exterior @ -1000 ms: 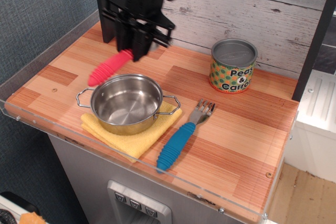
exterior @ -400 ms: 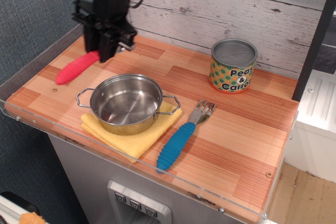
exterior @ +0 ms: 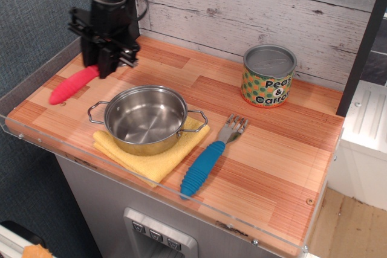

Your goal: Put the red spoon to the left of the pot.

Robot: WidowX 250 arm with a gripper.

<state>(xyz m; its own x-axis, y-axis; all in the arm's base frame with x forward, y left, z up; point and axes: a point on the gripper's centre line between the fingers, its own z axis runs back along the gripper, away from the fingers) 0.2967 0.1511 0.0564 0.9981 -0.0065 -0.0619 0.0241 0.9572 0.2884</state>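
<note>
The gripper [exterior: 103,64] covers the bowl end of the red spoon [exterior: 72,84], so the jaws' grip there cannot be made out, though they appear clamped on it. The ribbed handle slants down to the left of the pot [exterior: 147,118], apart from it. The pot sits on a yellow cloth [exterior: 151,155].

At the lower centre of the frame you see a blue-handled fork [exterior: 208,159] lying diagonally on the wooden counter [exterior: 272,149], tines toward the upper right. Just to its left, a folded yellow cloth [exterior: 148,154] lies near the counter's front edge. In the upper right stands a "Peas & Carrots" tin can [exterior: 268,76], upright, near the whitewashed plank wall [exterior: 272,4].
</note>
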